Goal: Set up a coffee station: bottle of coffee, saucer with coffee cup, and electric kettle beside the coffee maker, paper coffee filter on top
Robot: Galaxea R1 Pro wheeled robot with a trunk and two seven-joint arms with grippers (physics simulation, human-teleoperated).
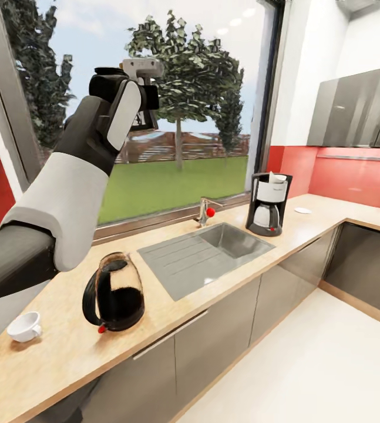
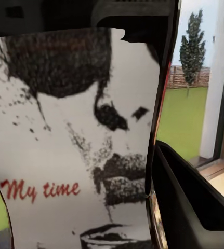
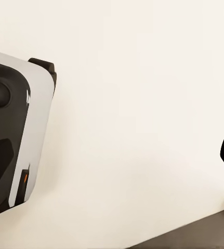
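So the left hand (image 1: 138,97) is up high in front of the window, and judging by the left wrist view it's clamped on the coffee jar (image 2: 75,150): the white label with the black figure sits right up against the camera, with a dark finger (image 2: 189,202) alongside it. From the head view you can't really make the jar out, the wrist hides it. The coffee maker (image 1: 268,203) sits on the counter (image 1: 66,346) past the far end of the sink (image 1: 204,255), well off to the right of the raised hand and a good way below it, with the filter (image 1: 276,177) already poking out of its top and the saucer (image 1: 302,210) just beyond. My guess is the jar has to travel right and down, across the sink. The kettle (image 1: 114,292) and cup (image 1: 25,326) are at the near left end, far from the machine. Can't tell what the right hand is doing; its view faces the pale floor.
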